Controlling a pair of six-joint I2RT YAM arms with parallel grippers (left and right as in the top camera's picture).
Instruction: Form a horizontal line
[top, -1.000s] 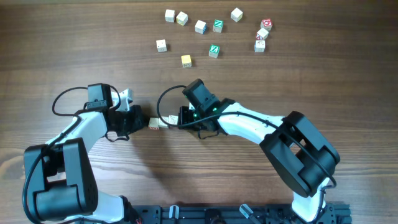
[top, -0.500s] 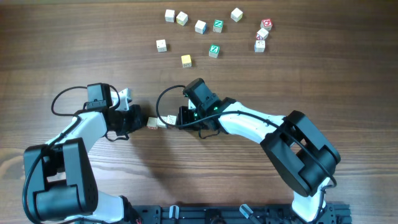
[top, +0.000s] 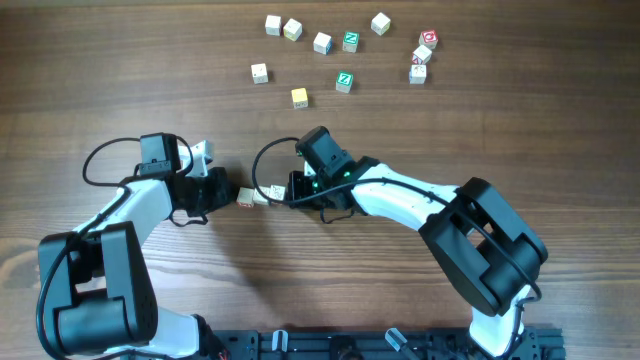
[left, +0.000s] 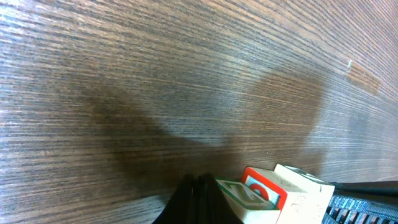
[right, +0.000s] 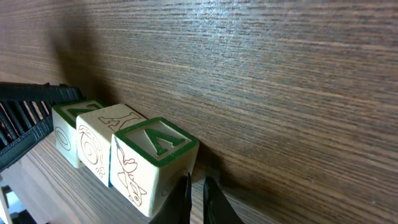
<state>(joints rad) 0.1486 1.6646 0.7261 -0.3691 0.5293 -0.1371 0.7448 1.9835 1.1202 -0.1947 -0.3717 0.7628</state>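
jaws of left gripper (left: 196, 188) are recorded closed, right gripper's slightly open and closing. horizontal line (top: 260, 195) of 3 touching cubes is flanked by both, tips beside its ends.

Surface: brown wood-grain tabletop (top: 520, 130), showing in every view.
Grain: fine dark streaks running left to right in the overhead view, with wavy bands of lighter and darker brown.
Finish: mostly matte, with a faint sheen in the wrist views.
Light: soft and even from above.
Shadows (left: 155, 118): broad, with blurred edges.
Mark: small pale scuff (left: 364, 73), upper right of the left wrist view.
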